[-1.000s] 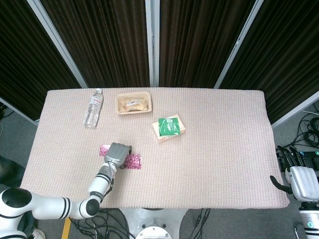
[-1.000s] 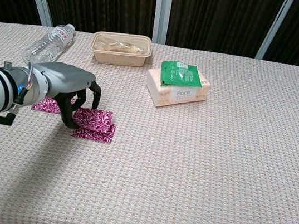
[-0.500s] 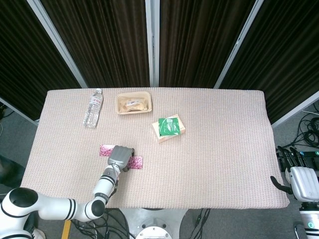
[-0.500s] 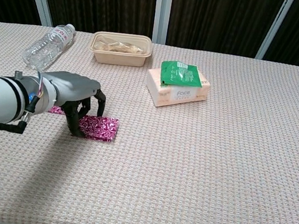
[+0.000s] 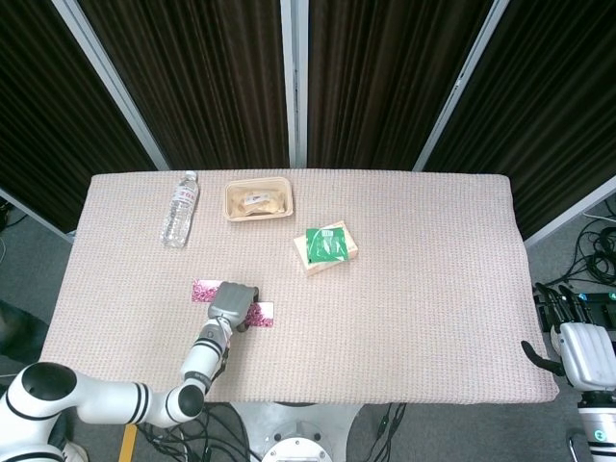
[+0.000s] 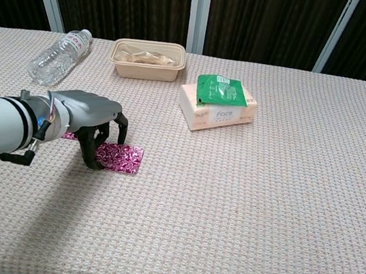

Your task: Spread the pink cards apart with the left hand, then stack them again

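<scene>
Pink patterned cards (image 6: 123,157) lie flat on the table at the front left. In the head view one card (image 5: 204,291) shows left of my left hand and another card (image 5: 261,314) shows right of it. My left hand (image 6: 91,120) arches over the cards with its dark fingertips (image 6: 95,159) pressing down on them; it holds nothing. From above, the left hand (image 5: 232,302) covers the middle of the cards. My right hand (image 5: 580,353) hangs off the table's right edge, away from the cards, and its fingers are too small to read.
A clear water bottle (image 6: 59,55) lies at the back left. A beige food tray (image 6: 147,58) stands behind the cards. A tissue box with a green packet on it (image 6: 218,103) sits mid-table. The woven tablecloth (image 6: 261,211) stretches to the right.
My left hand has come down slightly on the right-hand cards, leaving the spread open. The visible cards right of the hand have drawn into a tighter, squarer pile.
</scene>
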`<move>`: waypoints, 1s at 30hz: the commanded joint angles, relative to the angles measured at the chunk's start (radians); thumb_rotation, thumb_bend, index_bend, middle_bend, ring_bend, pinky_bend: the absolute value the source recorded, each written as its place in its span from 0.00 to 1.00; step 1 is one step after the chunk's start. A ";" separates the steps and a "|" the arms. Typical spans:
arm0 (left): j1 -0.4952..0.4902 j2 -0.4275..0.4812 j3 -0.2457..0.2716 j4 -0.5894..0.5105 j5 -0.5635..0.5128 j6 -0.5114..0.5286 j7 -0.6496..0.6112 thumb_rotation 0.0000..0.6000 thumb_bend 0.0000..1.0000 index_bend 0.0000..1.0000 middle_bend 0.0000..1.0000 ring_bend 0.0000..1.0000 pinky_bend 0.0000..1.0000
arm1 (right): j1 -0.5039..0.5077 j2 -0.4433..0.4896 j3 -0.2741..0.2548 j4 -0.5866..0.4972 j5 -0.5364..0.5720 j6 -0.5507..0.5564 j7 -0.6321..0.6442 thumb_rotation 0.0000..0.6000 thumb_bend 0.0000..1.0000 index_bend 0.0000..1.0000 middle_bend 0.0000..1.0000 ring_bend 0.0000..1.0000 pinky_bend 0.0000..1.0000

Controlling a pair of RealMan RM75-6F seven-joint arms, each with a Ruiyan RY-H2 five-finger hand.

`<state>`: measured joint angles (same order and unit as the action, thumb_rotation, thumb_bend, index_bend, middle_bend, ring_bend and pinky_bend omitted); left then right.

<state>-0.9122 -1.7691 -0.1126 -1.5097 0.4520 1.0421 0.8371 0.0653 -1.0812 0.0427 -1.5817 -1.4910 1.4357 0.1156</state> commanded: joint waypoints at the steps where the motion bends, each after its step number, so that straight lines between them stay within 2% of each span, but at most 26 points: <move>1: 0.000 0.002 0.000 -0.003 -0.002 -0.001 0.000 1.00 0.26 0.42 0.84 0.85 0.91 | 0.000 0.000 0.000 -0.001 0.001 0.000 0.000 0.97 0.16 0.01 0.12 0.00 0.10; 22: -0.008 0.016 0.016 0.000 -0.003 -0.023 0.002 1.00 0.26 0.40 0.84 0.85 0.91 | -0.004 0.002 -0.001 -0.006 0.001 0.003 -0.003 0.98 0.16 0.01 0.12 0.00 0.10; 30: 0.014 0.059 0.009 -0.042 0.060 0.011 -0.046 1.00 0.26 0.32 0.84 0.85 0.91 | -0.006 0.004 -0.001 -0.005 0.001 0.005 0.000 0.98 0.16 0.01 0.12 0.00 0.10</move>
<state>-0.9064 -1.7223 -0.1017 -1.5422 0.4962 1.0414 0.8034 0.0598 -1.0775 0.0418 -1.5866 -1.4895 1.4406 0.1159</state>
